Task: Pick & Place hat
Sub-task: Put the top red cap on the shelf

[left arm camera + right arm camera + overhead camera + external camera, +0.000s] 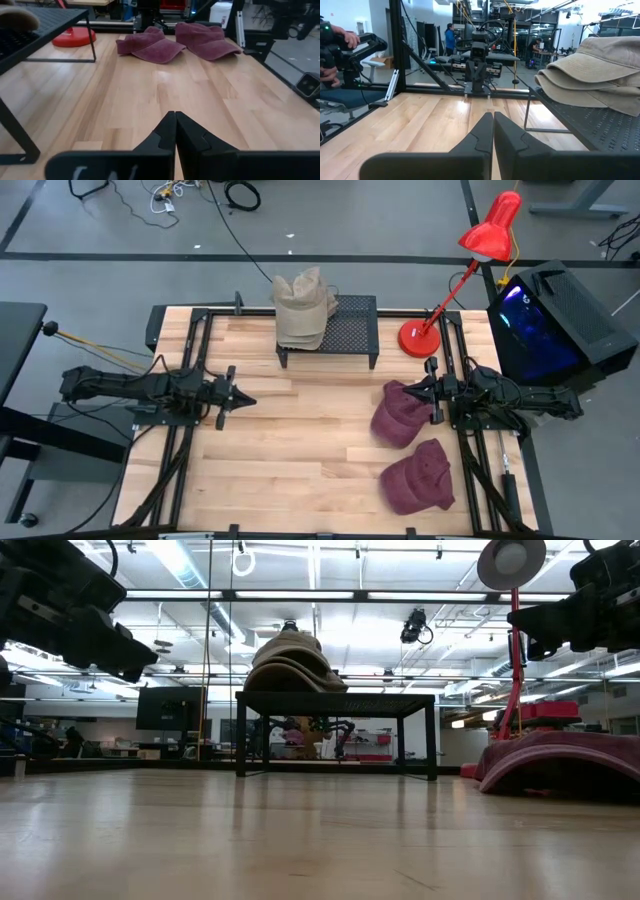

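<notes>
Two maroon hats down, neither gripped

Looks like the very start of a pick, with nothing lifted yet. Finds the left gripper (240,399) hovering over the left half of the surface (300,450), jaws clenched on nothing. Finds the right gripper (410,391) at the right side, just above the rear maroon hat (398,420), jaws likewise pinched together and empty. Probably calls next for spreading the left jaws. Likely ends on the black mesh rack (352,330) at the back, judging by the tan hats (304,310) piled there. Counts two maroon hats, with the front maroon hat (418,477) lying nearer the front edge, well apart from the rack. Counts one rack, one red desk lamp (420,338), two arms. Shows at least two tan hats in the stack, but cannot tell the exact number
</notes>
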